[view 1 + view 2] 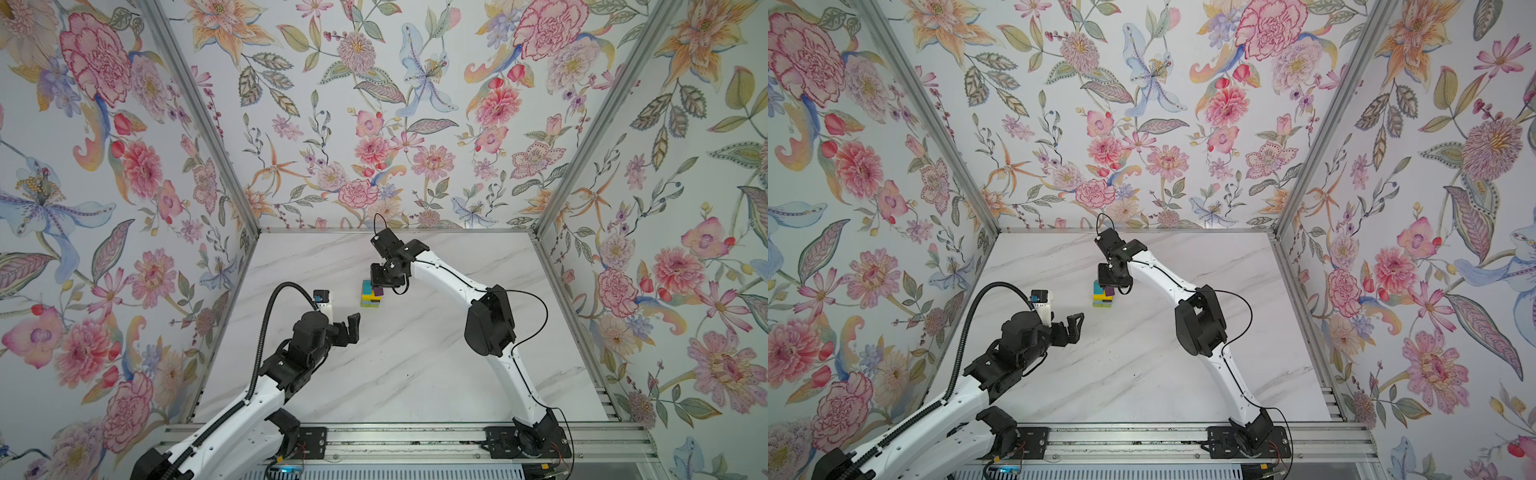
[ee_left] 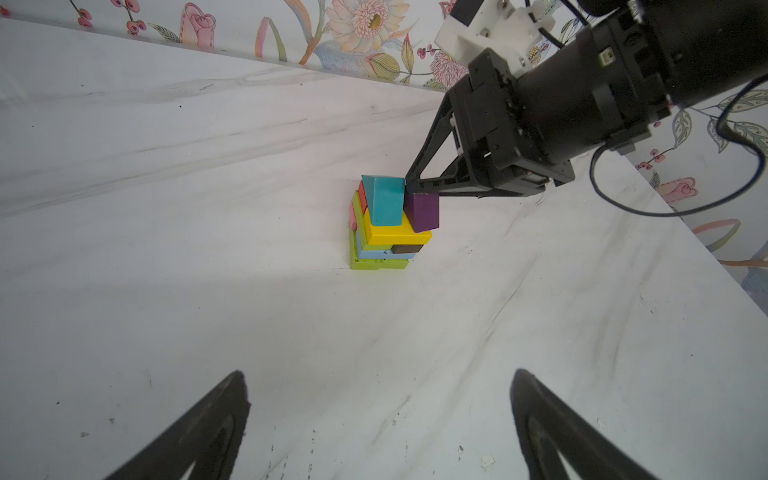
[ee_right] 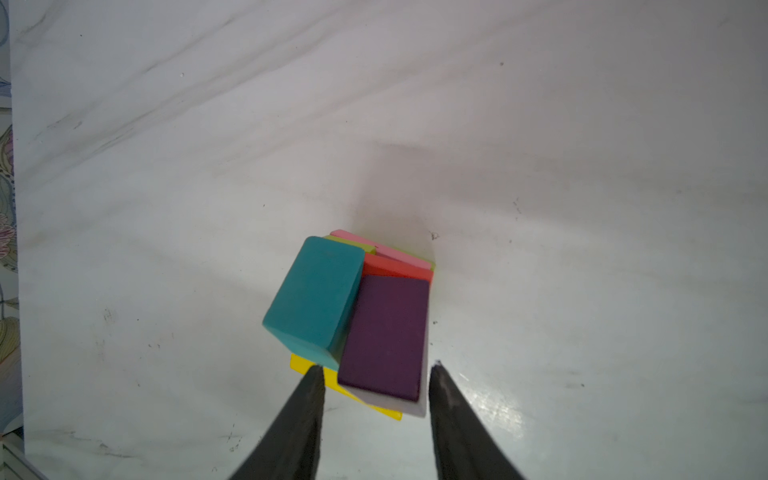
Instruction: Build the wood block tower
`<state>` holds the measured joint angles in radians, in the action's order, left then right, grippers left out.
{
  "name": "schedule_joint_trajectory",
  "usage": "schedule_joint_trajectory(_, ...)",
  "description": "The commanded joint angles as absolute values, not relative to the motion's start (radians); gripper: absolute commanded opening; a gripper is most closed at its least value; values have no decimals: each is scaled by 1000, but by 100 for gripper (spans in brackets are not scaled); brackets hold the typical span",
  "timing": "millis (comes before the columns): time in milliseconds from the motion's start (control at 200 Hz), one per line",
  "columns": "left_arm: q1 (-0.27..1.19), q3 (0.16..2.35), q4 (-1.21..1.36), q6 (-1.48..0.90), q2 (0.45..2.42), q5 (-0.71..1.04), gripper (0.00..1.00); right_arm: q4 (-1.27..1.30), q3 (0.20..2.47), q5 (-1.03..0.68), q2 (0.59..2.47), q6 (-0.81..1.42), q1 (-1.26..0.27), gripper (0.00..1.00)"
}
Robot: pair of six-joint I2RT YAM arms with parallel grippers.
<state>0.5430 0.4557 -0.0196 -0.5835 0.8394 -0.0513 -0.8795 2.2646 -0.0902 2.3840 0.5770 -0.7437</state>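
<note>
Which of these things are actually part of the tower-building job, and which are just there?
Part of the job: the tower; teal block and purple block on its top; right gripper, jaws parted either side of the purple block; left gripper, open, apart from the tower.
Just there: marble table; floral walls; metal rail at the front.

Free room and obstacles. The white marble-veined tabletop lies bare all round the small multicoloured tower of painted wood blocks, the only standing obstacle. The right gripper blocks the way down from above, its parted jaws flanking the tilted purple block. The left gripper, spread wide, faces the tower across open table. Floral-papered walls bound three sides.
</note>
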Motion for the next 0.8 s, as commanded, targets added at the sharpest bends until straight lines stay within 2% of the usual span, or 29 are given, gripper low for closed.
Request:
schedule_joint_trajectory(0,529,455,4,-568,829,-34,99,-905,2282,-92,2339,582,-735,46)
schedule_joint_trajectory(430,531,462,-3,-568,818,-35,99,-902,2209,-101,2309,546,-761,56)
schedule_joint_trajectory(570,532,465,-8,-568,817,-36,99,-903,2213,-94,2308,520,-772,66)
schedule_joint_trajectory(701,530,467,-9,-568,815,-35,99,-901,2217,-98,2309,508,-774,69)
schedule_joint_trajectory(796,531,467,-13,-569,811,-35,99,-901,2218,-104,2313,503,-776,80)
